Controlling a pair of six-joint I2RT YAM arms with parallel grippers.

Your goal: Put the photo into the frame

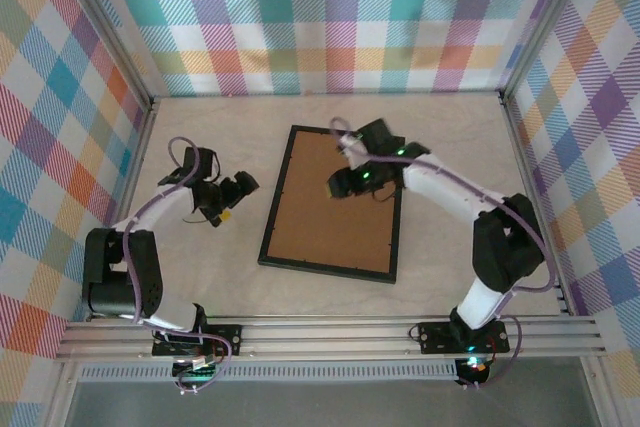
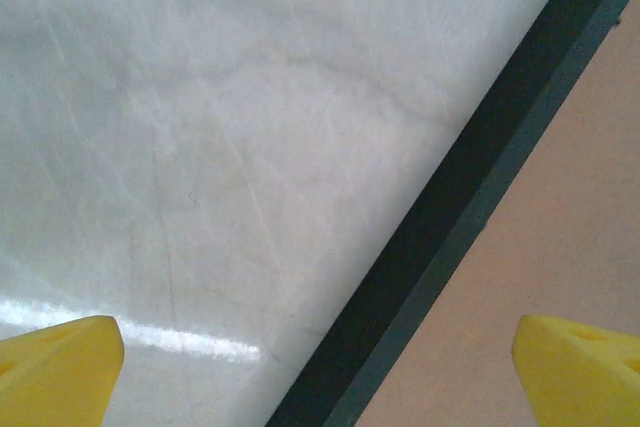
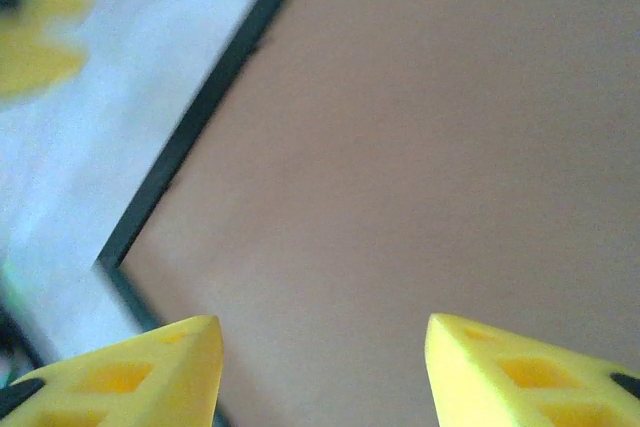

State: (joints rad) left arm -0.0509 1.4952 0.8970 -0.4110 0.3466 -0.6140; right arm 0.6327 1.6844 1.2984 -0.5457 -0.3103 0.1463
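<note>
Frame (image 1: 320, 222) flat on table (image 1: 450, 127); left gripper (image 1: 238, 197) left of it, right gripper (image 1: 340, 185) above.

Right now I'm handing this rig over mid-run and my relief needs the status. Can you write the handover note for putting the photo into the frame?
Left gripper: open, empty, hovering over the table just left of the frame.
Right gripper: fingers apart, nothing between them, over the far half of the brown back.
The frame lies flat on the table, back facing up.
Photo: hidden; whether it sits under the back I cannot tell.
Done: nothing I can confirm.
Left: locate the photo, open the back, seat it, close up.
</note>
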